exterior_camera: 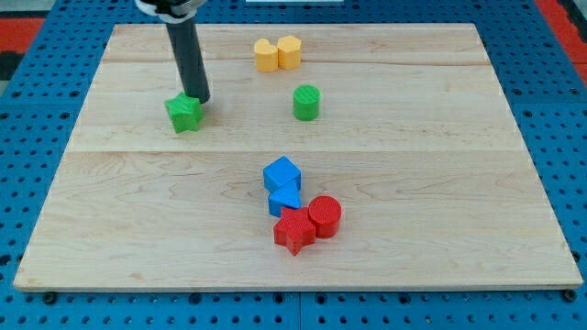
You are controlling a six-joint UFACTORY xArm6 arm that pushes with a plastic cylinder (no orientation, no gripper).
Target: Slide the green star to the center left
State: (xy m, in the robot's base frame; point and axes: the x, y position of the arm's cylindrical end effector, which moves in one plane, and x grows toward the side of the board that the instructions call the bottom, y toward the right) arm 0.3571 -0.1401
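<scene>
The green star (183,114) lies on the wooden board (138,202) in its upper left part. My tip (200,100) is at the star's upper right edge, touching or nearly touching it. The dark rod rises from there toward the view's top.
A green cylinder (306,102) stands right of the star. Two yellow blocks (277,53) sit together near the top centre. A blue cube (282,174), a second blue block (284,199), a red star (293,230) and a red cylinder (325,216) cluster at lower centre.
</scene>
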